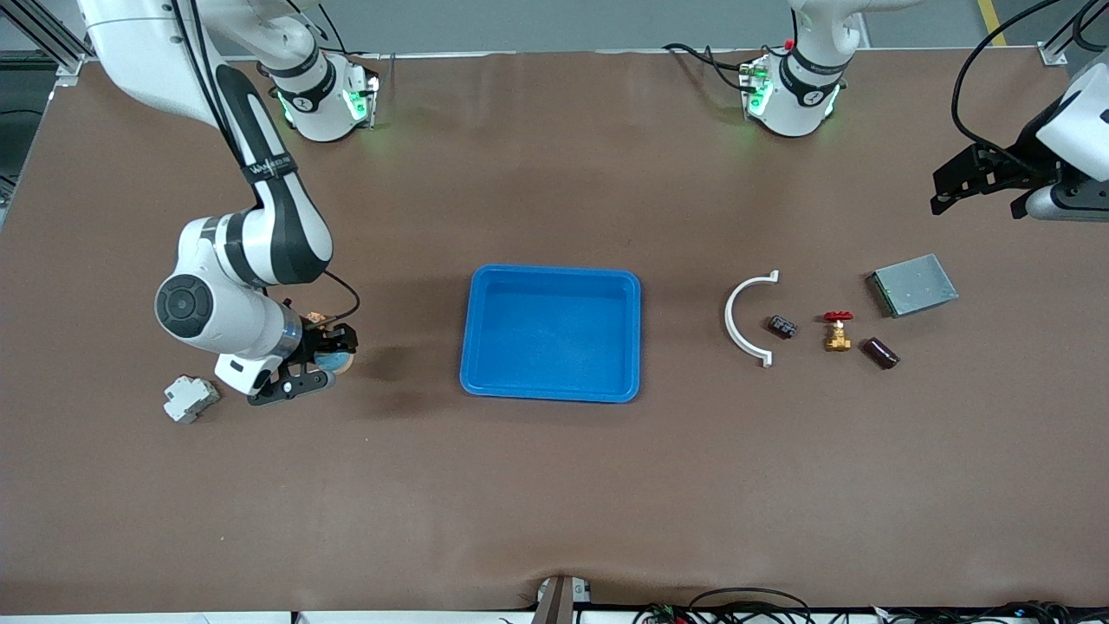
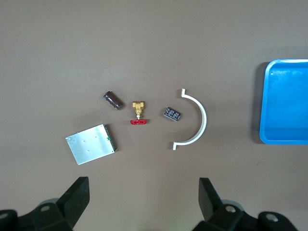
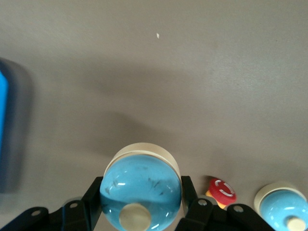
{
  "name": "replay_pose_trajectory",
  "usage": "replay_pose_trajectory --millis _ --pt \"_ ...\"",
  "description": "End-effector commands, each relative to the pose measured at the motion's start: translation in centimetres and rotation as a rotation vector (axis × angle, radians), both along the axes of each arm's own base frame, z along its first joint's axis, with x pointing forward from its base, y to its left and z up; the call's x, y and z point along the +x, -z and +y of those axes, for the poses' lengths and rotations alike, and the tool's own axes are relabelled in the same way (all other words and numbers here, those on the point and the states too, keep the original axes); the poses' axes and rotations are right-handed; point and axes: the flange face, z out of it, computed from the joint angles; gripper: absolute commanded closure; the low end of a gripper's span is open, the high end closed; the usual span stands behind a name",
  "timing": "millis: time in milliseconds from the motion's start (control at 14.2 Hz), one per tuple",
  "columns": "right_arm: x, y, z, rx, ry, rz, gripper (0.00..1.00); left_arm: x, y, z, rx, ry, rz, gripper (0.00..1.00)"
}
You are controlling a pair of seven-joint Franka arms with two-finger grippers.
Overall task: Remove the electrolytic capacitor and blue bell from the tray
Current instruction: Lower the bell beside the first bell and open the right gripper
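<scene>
The bell [image 3: 140,192] is a blue dome on a cream base. My right gripper [image 3: 142,204] is shut on it, one finger on each side, a little above the table toward the right arm's end [image 1: 319,362]. The capacitor [image 1: 880,353], a short dark cylinder, lies on the table toward the left arm's end, beside a brass valve [image 1: 837,332]. In the left wrist view the capacitor [image 2: 112,100] lies untouched. My left gripper [image 1: 953,186] hangs open and empty in the air near that end of the table, with its fingertips [image 2: 79,187] wide apart.
A blue tray [image 1: 554,273] sits mid-table. Near the capacitor lie a white curved bracket [image 1: 736,321], a small black part [image 1: 782,327] and a silver box [image 1: 911,284]. A grey-white breaker [image 1: 191,399], a second blue bell [image 3: 283,207] and a red button [image 3: 221,191] lie by the right gripper.
</scene>
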Motion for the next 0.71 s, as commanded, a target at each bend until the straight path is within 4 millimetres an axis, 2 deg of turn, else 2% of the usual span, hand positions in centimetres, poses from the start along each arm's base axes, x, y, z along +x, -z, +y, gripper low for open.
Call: replay_pose_trajectory --millis 0,283,636 --pt "-1.1 1.0 -1.0 -0.001 -0.039 -0.015 1.0 -1.2 -0.8 -0.1 -0.001 0.001 -0.011 0.0" --pt "-1.3 4.2 -1.1 -0.012 -0.038 0.011 1.0 -1.3 -0.8 -0.1 0.0 0.001 -0.007 0.0" --pt "-1.4 6.7 -1.1 -0.02 -0.037 0.021 1.0 -1.3 -0.8 -0.1 0.0 -0.001 -0.005 0.0"
